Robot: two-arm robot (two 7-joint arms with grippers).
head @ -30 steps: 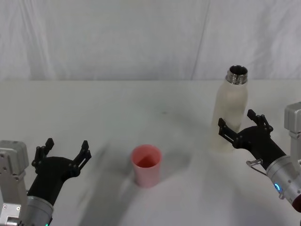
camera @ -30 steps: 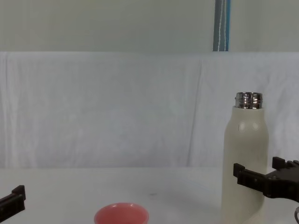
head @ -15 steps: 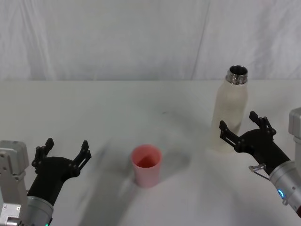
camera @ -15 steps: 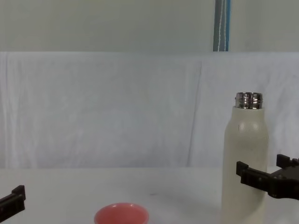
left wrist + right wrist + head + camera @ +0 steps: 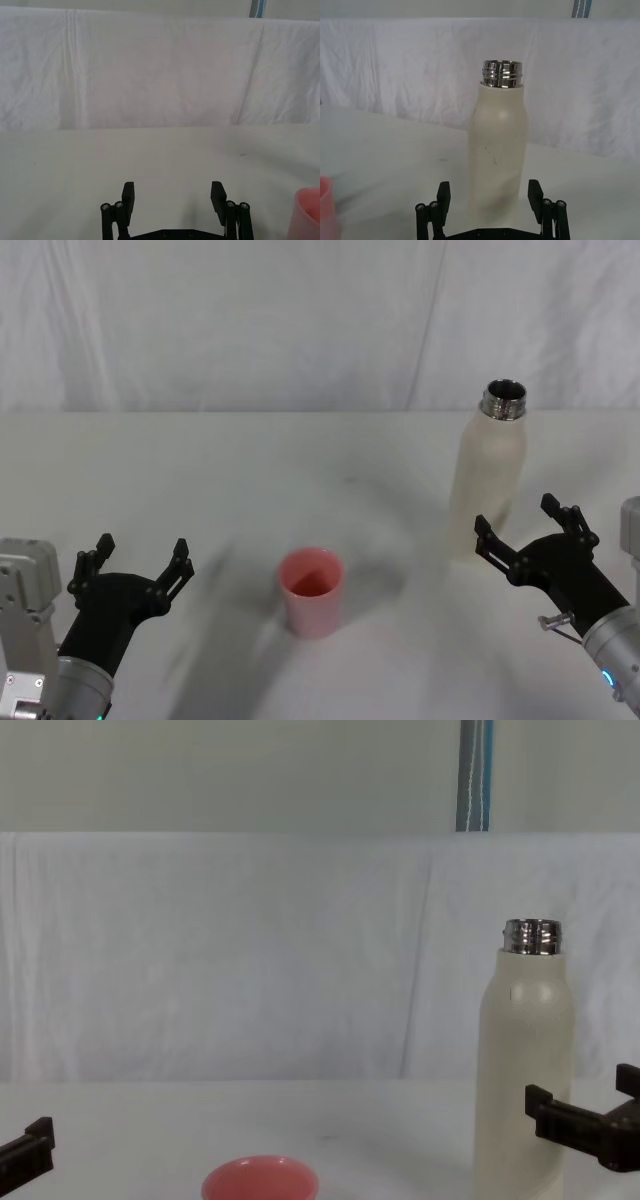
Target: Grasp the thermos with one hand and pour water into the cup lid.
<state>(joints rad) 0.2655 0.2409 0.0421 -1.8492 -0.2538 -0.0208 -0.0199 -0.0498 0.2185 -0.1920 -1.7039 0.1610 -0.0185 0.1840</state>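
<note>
Right gripper [image 5: 530, 527] jaws open just short of upright thermos [image 5: 489, 475], apparently not touching; left gripper [image 5: 139, 561] open, idle near cup lid [image 5: 311, 591].

A white counter [image 5: 200, 480] stretched across the whole scene, smooth and matte, with soft grey shadows falling on its near part. A tiny dark speck [image 5: 349, 479] marked its surface near the middle. Behind the counter hung a white cloth backdrop [image 5: 250, 320], wrinkled, with long vertical creases. Above the cloth, in the chest view, a plain pale wall [image 5: 220, 775] showed, crossed by a narrow vertical blue strip [image 5: 475, 775] toward the right.
</note>
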